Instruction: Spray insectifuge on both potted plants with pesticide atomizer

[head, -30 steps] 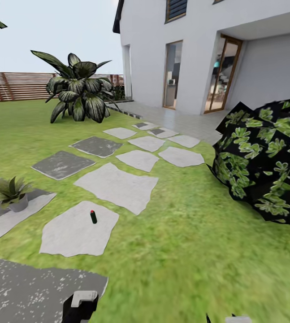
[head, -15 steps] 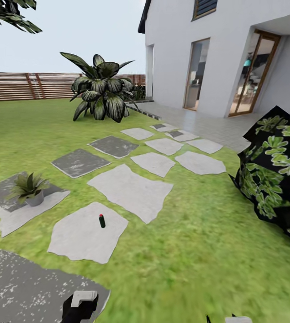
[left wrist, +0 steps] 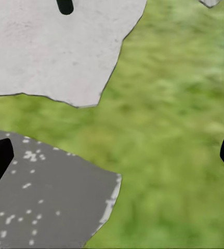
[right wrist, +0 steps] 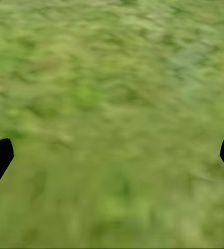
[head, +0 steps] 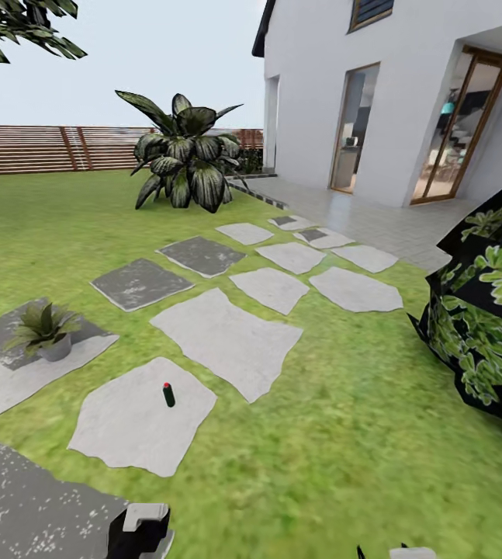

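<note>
The pesticide atomizer (head: 168, 394) is a small dark bottle w/ a red cap, standing upright near the middle of a pale stepping stone (head: 126, 427), nothing touching it, so prob just left there to be grabbed. Using that stone as the landmark: one potted plant (head: 43, 331) sits on the grey/white slab pair just beyond it on the robot's left, more stones (head: 227, 338) trail off past it toward the house (head: 390, 101), the big dark-leaved shrub (head: 185, 151) is well beyond, near the fence (head: 49, 147), and a leafy bush (head: 487, 310) is way off to the right across the lawn (head: 344, 435). Left gripper (left wrist: 112, 161) hangs over the grass/grey patio (left wrist: 44, 197) edge on the near side of the stone, fingers spread wide w/ nothing between, atomizer ahead and well apart. Right gripper (right wrist: 112, 155) is also wide apart, over plain grass. Imo it's the approach phase, not in reach yet.
</note>
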Motion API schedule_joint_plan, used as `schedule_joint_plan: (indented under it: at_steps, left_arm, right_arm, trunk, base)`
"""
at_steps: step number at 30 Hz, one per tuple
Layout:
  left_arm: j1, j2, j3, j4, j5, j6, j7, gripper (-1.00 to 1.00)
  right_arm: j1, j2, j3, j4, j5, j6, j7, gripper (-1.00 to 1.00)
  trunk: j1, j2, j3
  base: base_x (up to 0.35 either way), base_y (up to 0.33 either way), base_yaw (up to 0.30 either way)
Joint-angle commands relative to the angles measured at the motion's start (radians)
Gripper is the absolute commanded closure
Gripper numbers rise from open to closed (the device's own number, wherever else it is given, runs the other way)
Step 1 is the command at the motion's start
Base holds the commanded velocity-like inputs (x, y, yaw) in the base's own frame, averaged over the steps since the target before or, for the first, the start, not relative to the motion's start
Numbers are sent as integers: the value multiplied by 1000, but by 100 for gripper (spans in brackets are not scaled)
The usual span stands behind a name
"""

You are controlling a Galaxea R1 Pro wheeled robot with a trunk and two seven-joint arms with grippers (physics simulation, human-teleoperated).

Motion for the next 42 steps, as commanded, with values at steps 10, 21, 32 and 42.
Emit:
schedule_joint_plan:
  at_steps: [10,21,32,42]
  left_arm:
    - [-1,0,-1,0,0,-3,0,-100]
    - [0,-1,-1,0,0,-3,0,-100]
    - [-1,-1,0,-1,0,-4,0,-100]
    - [-1,0,1,-3,0,-5,0,-100]
  right_arm:
    - [-1,0,0,1,0,-3,0,-100]
    - [-1,0,1,1,0,-3,-2,-100]
    - [-1,0,1,1,0,-3,-3,-100]
    - [-1,0,1,1,0,-3,-3,-100]
  trunk:
    - [0,0,-1]
    - [0,0,-1]
    - [0,0,-1]
    - [0,0,-1]
  base:
    - [230,-197,1]
    - [230,-197,0]
    - [230,-197,146]
    - [225,-198,272]
